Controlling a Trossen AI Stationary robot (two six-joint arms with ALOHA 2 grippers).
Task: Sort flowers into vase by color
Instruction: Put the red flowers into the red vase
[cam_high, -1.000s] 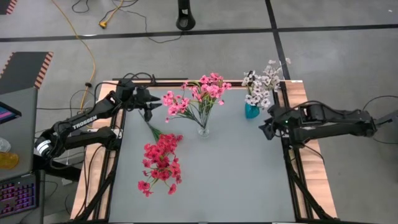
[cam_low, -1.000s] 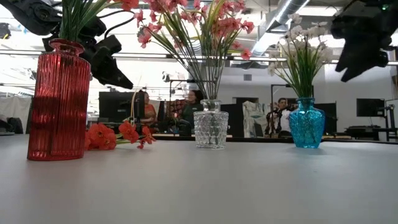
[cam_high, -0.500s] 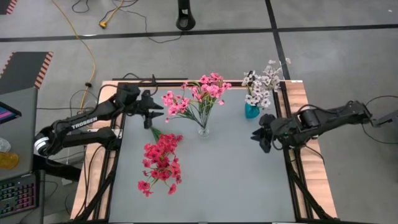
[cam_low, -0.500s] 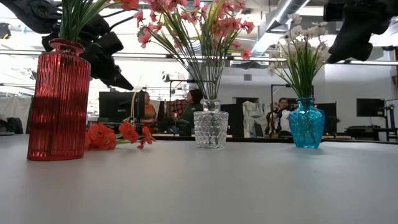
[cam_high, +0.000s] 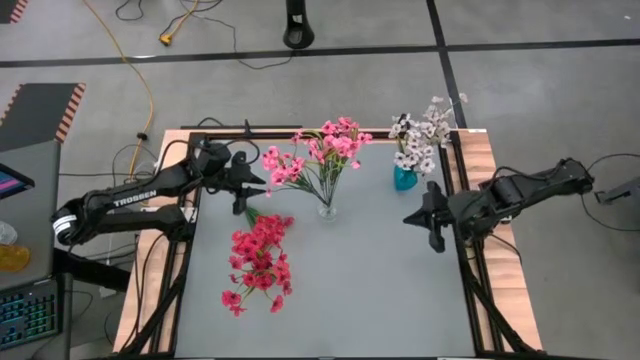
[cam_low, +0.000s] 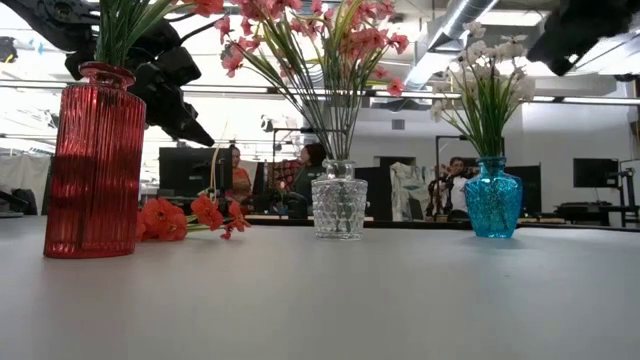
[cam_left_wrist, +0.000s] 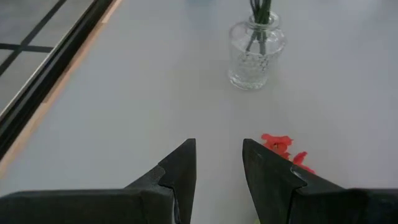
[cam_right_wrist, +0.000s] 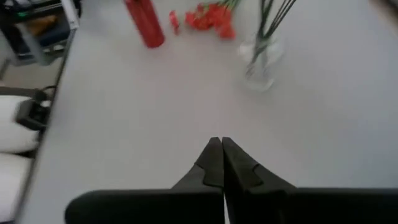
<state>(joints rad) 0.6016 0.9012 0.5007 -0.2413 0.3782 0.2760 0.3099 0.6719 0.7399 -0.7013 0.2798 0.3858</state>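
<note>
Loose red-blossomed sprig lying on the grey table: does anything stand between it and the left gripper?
Nothing visible does. The left gripper hovers, jaws open, near the loose red-blossomed sprig; only bare grey table shows between them. The clear glass vase stands farther off.

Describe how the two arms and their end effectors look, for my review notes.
Both arms are dark, jointed and slim. The left arm carries white TROSSEN lettering on its link; the right arm shows no marking here. The left end effector and the right end effector each have two black, tapered, wedge-shaped fingers. Black cables trail beside both arms.
</note>
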